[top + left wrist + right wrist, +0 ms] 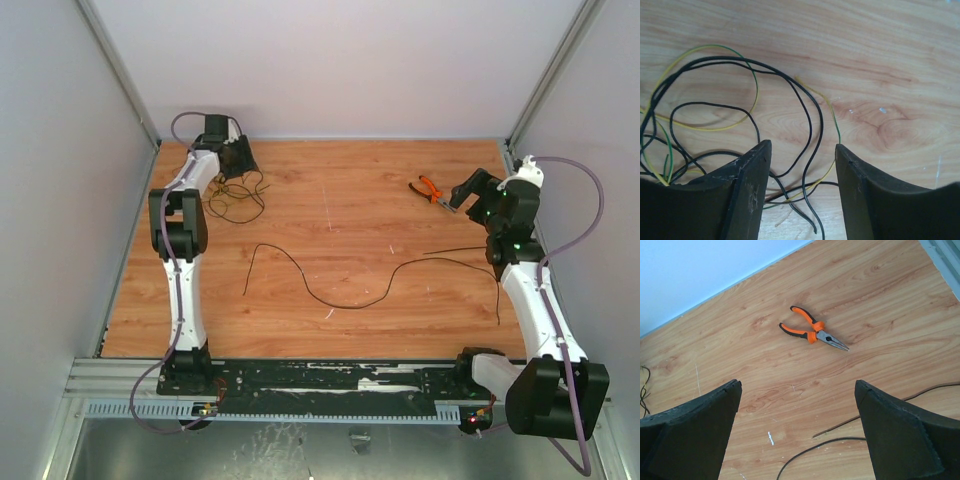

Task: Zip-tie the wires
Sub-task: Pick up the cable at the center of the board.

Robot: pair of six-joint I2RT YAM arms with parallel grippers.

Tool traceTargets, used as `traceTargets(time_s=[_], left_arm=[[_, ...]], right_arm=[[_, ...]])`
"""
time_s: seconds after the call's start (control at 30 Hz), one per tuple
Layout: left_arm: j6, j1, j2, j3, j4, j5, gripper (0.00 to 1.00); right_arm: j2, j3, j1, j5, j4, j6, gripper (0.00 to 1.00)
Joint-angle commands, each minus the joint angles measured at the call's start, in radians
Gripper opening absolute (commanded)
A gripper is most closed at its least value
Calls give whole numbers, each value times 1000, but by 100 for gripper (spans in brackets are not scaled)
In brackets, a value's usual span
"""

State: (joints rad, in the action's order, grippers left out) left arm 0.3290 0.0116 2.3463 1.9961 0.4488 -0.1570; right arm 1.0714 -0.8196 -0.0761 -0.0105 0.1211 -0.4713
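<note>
1. The left gripper [802,145] is down over the wires [235,195] in the far left corner of the table [330,210]. Its jaws are apart, with several black and yellow-green strands lying between them and nothing pinched. I'd say it is placed there to gather the bundle.
2. The right gripper [797,382] hangs wide apart and empty above bare wood near the pliers [812,333], probably on standby to help.
3. One long black strand [345,307] snakes alone across the middle, well apart from the tangle.
4. Some things are hard to make out:
   - The tangle's near ends vanish under the left fingers [747,195].
   - A straighter dark strip [455,250] by the right arm could be wire or tie; I can't tell.
   - No zip tie is plainly visible.
</note>
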Motion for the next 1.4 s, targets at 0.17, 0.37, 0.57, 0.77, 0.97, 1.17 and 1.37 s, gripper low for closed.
traceTargets(time_s=[0.17, 0.37, 0.57, 0.77, 0.97, 1.17, 1.37], left_arm=[[-39, 19, 41, 47, 40, 8, 39], [-43, 19, 7, 76, 41, -37, 1], [-30, 21, -40, 370, 147, -163, 0], [188, 21, -169, 493, -38, -416, 0], [489, 25, -276, 418, -382, -603, 0], [698, 39, -309, 365, -632, -683, 0], [710, 53, -316, 322, -645, -696, 0]], right_arm=[[7, 6, 15, 20, -23, -6, 97], [-2, 6, 17, 36, -25, -5, 96], [-49, 34, 69, 12, -106, -27, 95], [-16, 37, 154, -102, -280, -11, 96], [131, -34, 279, -226, -467, 39, 99], [356, -222, 436, -248, -589, 160, 99], [548, -457, 480, -320, -637, 134, 99]])
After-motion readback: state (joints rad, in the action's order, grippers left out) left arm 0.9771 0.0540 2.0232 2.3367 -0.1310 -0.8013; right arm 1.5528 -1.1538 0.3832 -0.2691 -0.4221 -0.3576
